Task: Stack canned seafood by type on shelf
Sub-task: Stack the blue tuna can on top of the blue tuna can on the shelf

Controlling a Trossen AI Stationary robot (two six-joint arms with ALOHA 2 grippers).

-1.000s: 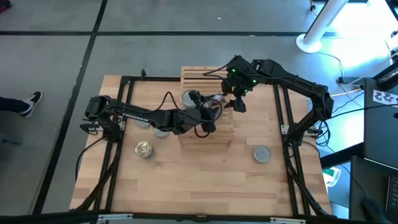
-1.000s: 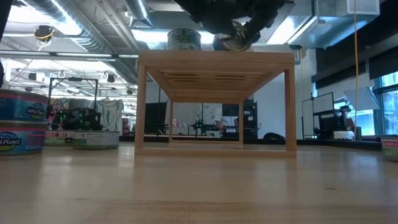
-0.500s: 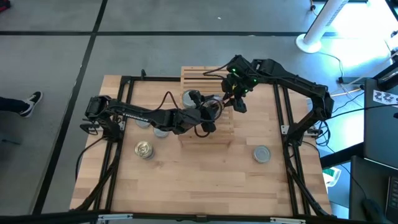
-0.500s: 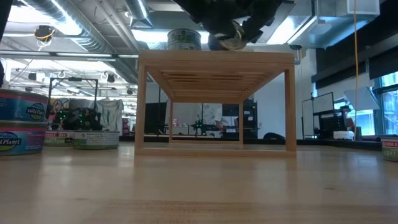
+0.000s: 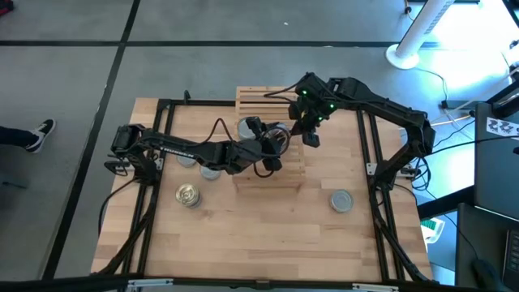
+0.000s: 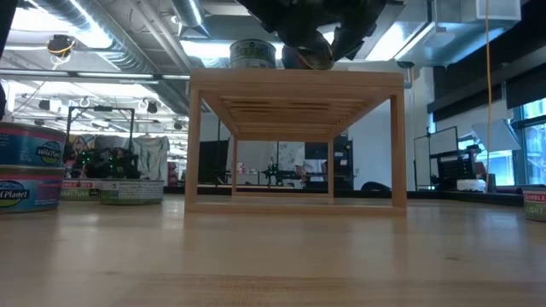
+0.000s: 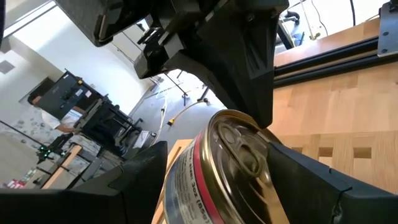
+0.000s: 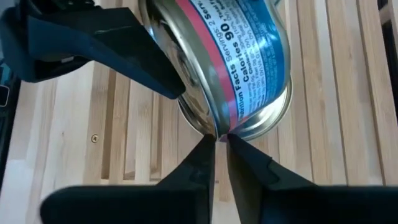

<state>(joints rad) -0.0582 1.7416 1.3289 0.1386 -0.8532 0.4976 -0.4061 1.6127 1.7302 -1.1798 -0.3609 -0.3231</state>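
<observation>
My left gripper (image 5: 278, 139) reaches in over the wooden slatted shelf (image 5: 261, 96) and is shut on a golden-topped tin (image 7: 233, 158) with a red and blue label. My right gripper (image 8: 218, 140) comes down from the far right and is shut on the same tin (image 8: 239, 68). The tin hangs on edge just above the slats (image 6: 309, 56). A grey-topped tin (image 5: 246, 126) stands flat on the shelf top beside it (image 6: 252, 55). My left gripper pinches the tin between its two fingers, one finger (image 8: 118, 46) against a flat shiny face, the other on the golden-top side (image 7: 298, 174). It comes in about level from the table's left. The tin sits tilted on edge, clear of the slats. My right gripper pinches the tin's rim (image 8: 219, 132) between its two fingertips, at the edge where the label wall meets the shiny face. The fingers slant down from the far right. One dark finger (image 7: 261, 93) lies against the golden top.
On the table stand a golden-topped tin (image 5: 188, 195) near left, a grey-topped tin (image 5: 341, 200) near right, and more tins (image 5: 209, 170) under the left arm. The low view shows two stacked tins (image 6: 30, 175) at the left. Black frame rails (image 5: 369, 154) border the table.
My right gripper has rolled slightly and shut on the tin's rim. The tin has turned a little in the hold; in the low view its visible end has shifted toward the grey-topped tin on the shelf.
</observation>
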